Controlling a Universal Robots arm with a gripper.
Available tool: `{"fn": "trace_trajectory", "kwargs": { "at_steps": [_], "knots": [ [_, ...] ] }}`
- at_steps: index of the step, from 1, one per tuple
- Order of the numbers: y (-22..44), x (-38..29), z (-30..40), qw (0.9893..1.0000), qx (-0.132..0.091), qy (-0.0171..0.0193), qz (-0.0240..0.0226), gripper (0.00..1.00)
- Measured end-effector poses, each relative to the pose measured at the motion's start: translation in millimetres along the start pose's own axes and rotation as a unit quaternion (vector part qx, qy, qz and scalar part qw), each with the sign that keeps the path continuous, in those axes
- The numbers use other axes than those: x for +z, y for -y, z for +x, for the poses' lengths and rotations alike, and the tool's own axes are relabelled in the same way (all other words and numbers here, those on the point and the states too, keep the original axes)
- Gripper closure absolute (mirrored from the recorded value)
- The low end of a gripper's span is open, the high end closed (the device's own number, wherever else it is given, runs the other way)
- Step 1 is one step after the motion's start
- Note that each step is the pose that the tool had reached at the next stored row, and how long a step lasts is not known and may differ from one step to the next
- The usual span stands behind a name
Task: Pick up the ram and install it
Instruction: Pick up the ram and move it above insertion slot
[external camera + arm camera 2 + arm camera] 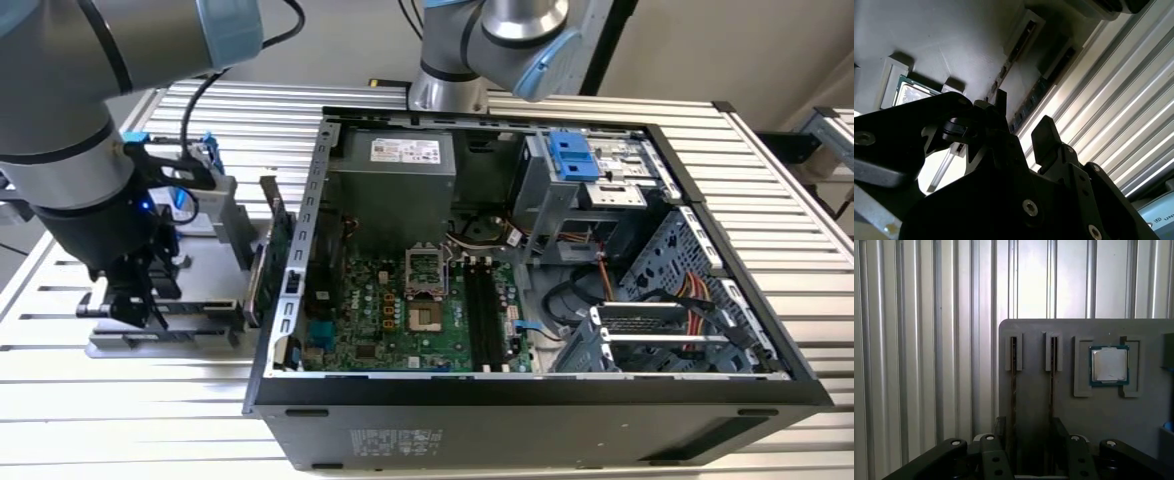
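Directly below the gripper (1029, 435), whose black fingers (1000, 426) are spread apart with nothing clamped between them, a grey holder (1104, 415) carries two ram sticks. The first wrist view shows both edge-on in parallel slots: one ram stick (1014, 385) next to a corner of the holder, the other ram stick (1053, 385) beside it. A square processor chip (1109, 365) lies farther along the same edge. I cannot tell which stick the fingers line up with. The exterior view adds the setting: the holder lies on a slatted metal table (120, 410), on the exterior view's left, just beside an open computer case (534, 410) with its green motherboard (400, 330) exposed.
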State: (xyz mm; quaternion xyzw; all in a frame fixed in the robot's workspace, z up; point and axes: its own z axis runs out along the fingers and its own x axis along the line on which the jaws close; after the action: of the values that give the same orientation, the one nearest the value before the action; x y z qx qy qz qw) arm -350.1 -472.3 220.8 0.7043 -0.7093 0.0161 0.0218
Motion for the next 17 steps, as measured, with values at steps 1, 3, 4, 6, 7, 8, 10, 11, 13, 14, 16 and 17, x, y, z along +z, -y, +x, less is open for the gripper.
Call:
{"fn": "trace_trajectory", "kwargs": {
  "at_steps": [1, 3, 4, 6, 7, 8, 10, 11, 13, 14, 16, 17],
  "knots": [
    [0.0, 0.3, 0.0, 1.0000, 0.000, 0.0000, 0.0000, 0.00],
    [0.0, 0.7, 0.0, 1.0000, 0.000, 0.0000, 0.0000, 0.00],
    [0.0, 0.9, -0.1, 1.0000, 0.000, 0.0000, 0.0000, 0.00],
    [0.0, 1.3, -0.1, 1.0000, 0.000, 0.0000, 0.0000, 0.00],
    [0.0, 1.7, 0.0, 1.0000, 0.000, 0.0001, 0.0001, 0.00],
    [-0.1, 2.1, 0.3, 1.0000, 0.000, 0.0002, 0.0001, 0.00],
    [-0.1, 3.1, 2.4, 1.0000, 0.000, 0.0001, 0.0001, 0.00],
    [0.0, 3.7, 4.1, 1.0000, 0.000, 0.0000, 0.0001, 0.00],
    [0.0, 5.1, 7.8, 1.0000, 0.000, 0.0001, 0.0001, 0.00],
    [0.0, 5.9, 9.2, 1.0000, 0.000, 0.0000, 0.0001, 0.00],
    [0.0, 8.0, 11.9, 1.0000, -0.001, 0.0001, 0.0001, 0.00],
    [0.0, 9.2, 13.3, 1.0000, -0.001, 0.0000, 0.0001, 0.00]
  ]
}}
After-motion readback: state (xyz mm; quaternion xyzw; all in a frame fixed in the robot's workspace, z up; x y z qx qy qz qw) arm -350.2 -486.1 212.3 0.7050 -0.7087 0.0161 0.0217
